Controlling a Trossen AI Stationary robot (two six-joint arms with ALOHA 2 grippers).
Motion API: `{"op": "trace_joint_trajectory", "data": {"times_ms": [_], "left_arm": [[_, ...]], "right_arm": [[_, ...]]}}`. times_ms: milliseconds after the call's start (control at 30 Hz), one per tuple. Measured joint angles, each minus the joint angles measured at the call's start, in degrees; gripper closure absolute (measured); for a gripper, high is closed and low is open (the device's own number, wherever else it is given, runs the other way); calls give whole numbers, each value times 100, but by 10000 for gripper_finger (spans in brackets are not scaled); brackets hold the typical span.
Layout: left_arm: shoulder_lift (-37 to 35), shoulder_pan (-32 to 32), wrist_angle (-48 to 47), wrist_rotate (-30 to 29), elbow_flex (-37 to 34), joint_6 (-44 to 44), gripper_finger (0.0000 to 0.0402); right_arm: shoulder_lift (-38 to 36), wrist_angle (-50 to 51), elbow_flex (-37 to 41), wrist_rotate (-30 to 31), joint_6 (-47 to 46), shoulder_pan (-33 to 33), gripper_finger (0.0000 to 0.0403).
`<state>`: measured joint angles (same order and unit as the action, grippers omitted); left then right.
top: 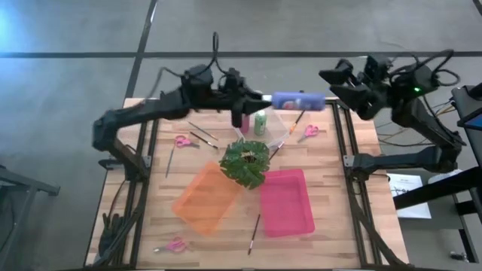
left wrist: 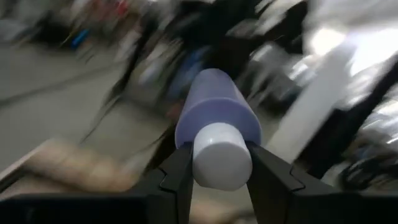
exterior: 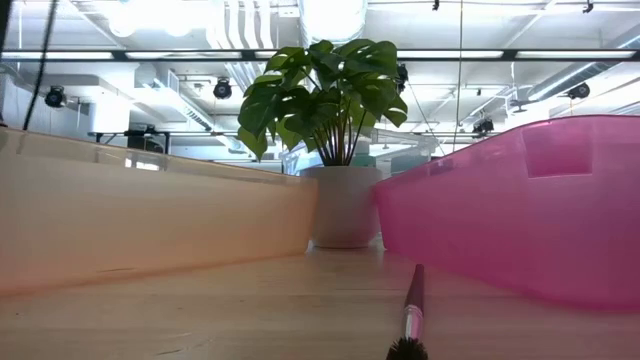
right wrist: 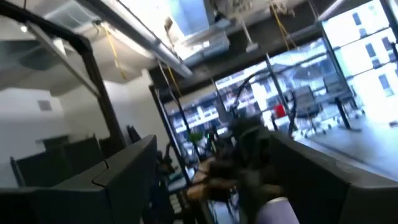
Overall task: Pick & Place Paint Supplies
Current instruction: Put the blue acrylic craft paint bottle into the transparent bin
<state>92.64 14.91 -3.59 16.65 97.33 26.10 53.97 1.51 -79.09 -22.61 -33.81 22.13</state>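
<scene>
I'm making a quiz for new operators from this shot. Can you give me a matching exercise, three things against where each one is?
Things:
1. blue-purple bottle
2. green bottle
3. plant

Places:
A. standing in the clear tray
B. between the orange tray and the pink tray
C. held sideways in the left tool, above the table

Pairs: 1-C, 2-A, 3-B

Two dark, nearly black jointed robot arms are mounted on black frames at the table's left and right edges. The left arm (top: 151, 111) has rounded joint housings and a thin black cable looping above its wrist. The right arm (top: 407, 105) carries looping black cables and a small green light.
</scene>
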Motion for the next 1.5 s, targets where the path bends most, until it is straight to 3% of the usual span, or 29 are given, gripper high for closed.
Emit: {"op": "trace_joint_trajectory", "data": {"times_ms": [100, 300, 467, 833, 967, 1233, 1500], "left_arm": [[-445, 106, -1684, -412, 263, -375, 280], [-852, 169, -3254, -529, 961, -615, 280], [-634, 180, -4760, -781, 1629, -816, 280], [395, 180, -6655, -803, 3102, -1325, 280], [978, 180, -7049, -791, 3779, -1372, 280], [1171, 185, -7320, -1014, 3527, -1219, 280], [1425, 166, -7294, -1338, 3511, -1063, 280]], "right_arm": [[-178, 374, 2, -8, 86, -2, 100], [-303, 723, 7, 62, 92, 0, 100], [-412, 1785, 9, 164, 299, 0, 100], [-660, 3625, 15, 350, 451, 2, 100], [-722, 4316, 15, 475, 446, 1, 100], [-814, 5783, 52, 759, 469, -15, 100], [-836, 5997, 388, 935, 489, -22, 100]]}}
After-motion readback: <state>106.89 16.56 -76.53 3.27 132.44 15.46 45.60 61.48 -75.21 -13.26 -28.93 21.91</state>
